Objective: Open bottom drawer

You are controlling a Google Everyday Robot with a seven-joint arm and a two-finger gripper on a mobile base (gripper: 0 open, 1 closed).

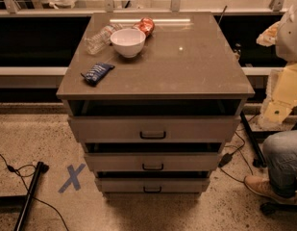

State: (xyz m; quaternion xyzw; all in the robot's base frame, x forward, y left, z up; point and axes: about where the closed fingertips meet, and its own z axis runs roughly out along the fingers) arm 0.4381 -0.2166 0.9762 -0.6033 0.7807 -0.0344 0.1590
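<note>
The slim grey bottom drawer (153,184) with a small black handle sits lowest in the cabinet, near the floor. I cannot see inside it. On the brown surface (186,66) above, a round white bowl (128,41) touches a clear plastic bottle (101,38) lying down. The pale claw (281,100) hangs at the right; I cannot tell if it is apart or together.

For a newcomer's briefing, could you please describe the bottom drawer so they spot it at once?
Find the grey cabinet with a white bowl on top; the gripper hangs at the picture's right edge. The bottom drawer is the lowest of three, nearest the floor, with the slimmest front.
</note>
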